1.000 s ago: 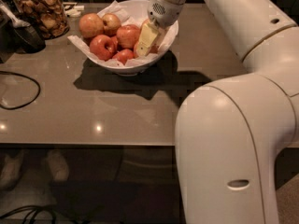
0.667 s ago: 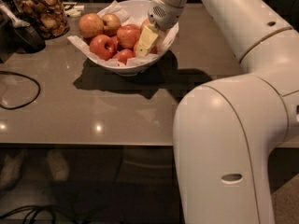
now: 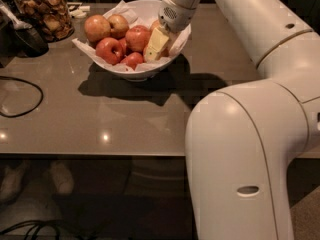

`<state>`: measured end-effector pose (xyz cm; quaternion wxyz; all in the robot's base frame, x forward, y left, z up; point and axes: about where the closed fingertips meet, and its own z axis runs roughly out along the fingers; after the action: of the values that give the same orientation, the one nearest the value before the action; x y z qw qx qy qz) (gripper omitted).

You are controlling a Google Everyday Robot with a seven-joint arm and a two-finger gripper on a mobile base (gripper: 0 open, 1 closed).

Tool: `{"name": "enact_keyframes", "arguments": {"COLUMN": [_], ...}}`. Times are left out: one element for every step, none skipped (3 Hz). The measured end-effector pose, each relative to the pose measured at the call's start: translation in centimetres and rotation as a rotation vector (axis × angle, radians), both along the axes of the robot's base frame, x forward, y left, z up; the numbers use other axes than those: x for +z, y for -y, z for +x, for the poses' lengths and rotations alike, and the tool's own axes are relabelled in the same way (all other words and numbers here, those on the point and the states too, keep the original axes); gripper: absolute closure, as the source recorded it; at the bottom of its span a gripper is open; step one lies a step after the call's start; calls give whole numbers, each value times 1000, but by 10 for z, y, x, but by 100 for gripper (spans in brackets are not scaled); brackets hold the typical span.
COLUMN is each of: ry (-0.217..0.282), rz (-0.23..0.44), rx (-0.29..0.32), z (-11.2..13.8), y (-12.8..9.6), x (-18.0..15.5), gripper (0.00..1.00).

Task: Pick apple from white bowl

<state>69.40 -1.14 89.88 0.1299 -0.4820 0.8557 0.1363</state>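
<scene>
The white bowl (image 3: 142,73) stands on the brown table, lined with crumpled white paper, and holds several red and yellow-red apples. The largest apple (image 3: 97,28) lies at the left, with another (image 3: 118,25) behind it. Red ones (image 3: 109,49) (image 3: 137,36) fill the middle. My gripper (image 3: 155,48), pale yellow at its tip, reaches down from the white arm into the right side of the bowl. It is right against the red apple in the middle and hides part of an apple behind it.
A glass jar (image 3: 45,14) of brownish snacks stands at the back left, with a dark utensil (image 3: 22,31) beside it. A black cable (image 3: 20,96) loops at the table's left edge. My large white arm body (image 3: 245,159) fills the right foreground.
Hardly anything: the gripper stays in the right side of the bowl, and the apples have not moved.
</scene>
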Motion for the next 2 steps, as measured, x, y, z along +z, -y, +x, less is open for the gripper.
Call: {"name": "enact_keyframes", "arguments": {"ry": [0,27], "rz": [0,4], "rx": [0,-6], "z": [0,5], "y": [0,-3], "x": [0,2], "gripper": [100,100]}}
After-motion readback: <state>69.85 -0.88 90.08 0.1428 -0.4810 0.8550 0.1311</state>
